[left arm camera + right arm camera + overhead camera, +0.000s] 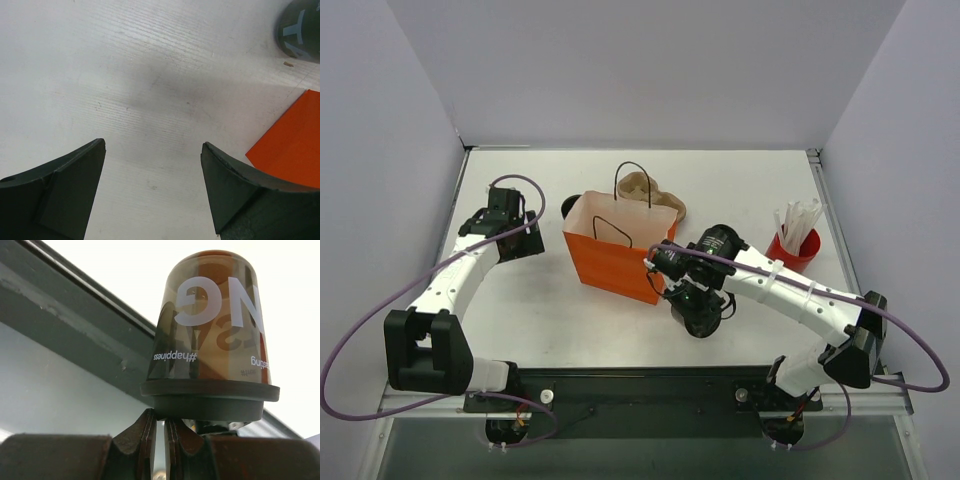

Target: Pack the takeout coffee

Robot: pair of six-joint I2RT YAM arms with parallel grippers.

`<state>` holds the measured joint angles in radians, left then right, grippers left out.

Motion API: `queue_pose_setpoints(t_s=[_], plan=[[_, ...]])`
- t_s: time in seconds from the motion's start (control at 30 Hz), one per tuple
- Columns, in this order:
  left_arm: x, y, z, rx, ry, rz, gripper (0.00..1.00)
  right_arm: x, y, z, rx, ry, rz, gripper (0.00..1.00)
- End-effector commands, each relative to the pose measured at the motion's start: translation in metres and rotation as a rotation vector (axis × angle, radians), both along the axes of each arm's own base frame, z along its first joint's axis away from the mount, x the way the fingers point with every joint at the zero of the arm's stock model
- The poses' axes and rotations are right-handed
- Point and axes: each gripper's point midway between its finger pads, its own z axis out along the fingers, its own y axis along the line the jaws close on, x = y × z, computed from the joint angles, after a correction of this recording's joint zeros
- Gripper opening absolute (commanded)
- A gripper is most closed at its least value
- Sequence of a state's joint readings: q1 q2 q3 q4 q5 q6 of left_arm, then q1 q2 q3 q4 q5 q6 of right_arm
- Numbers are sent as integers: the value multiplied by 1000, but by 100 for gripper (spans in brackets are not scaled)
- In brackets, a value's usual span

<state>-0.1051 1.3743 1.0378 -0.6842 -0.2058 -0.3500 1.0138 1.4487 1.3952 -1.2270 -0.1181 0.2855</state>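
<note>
Within the right pincer (160, 421) sits a glossy, tapered takeout coffee (210, 325).

Hand (153, 150) spread wide, orange bag (292, 145), dark cup (300, 30)

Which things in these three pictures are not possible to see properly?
- Black cup, top view: the orange bag hides most; lid unclear.
- Dark round thing, left wrist view: cut off by the corner.
- Right fingers on the takeout coffee, right wrist view: the lid's rim hides the contact.
- Sticks in the red cup, top view: too small to name.
</note>
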Motion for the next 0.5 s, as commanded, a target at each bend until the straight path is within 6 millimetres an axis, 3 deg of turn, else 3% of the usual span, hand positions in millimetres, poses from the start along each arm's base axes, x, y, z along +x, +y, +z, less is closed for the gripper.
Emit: queue_pose_setpoints(t_s=[0.0,0.2,0.47], plan=[[7,0,11,4,-56,-15,87,-57,-63,9,-267,276,-112,0],[6,0,8,1,-57,-10,87,-72,-69,2,-295,370,-163,0],[9,2,8,10,-58,4,88,-66,-70,-5,-338,414,-175,0]])
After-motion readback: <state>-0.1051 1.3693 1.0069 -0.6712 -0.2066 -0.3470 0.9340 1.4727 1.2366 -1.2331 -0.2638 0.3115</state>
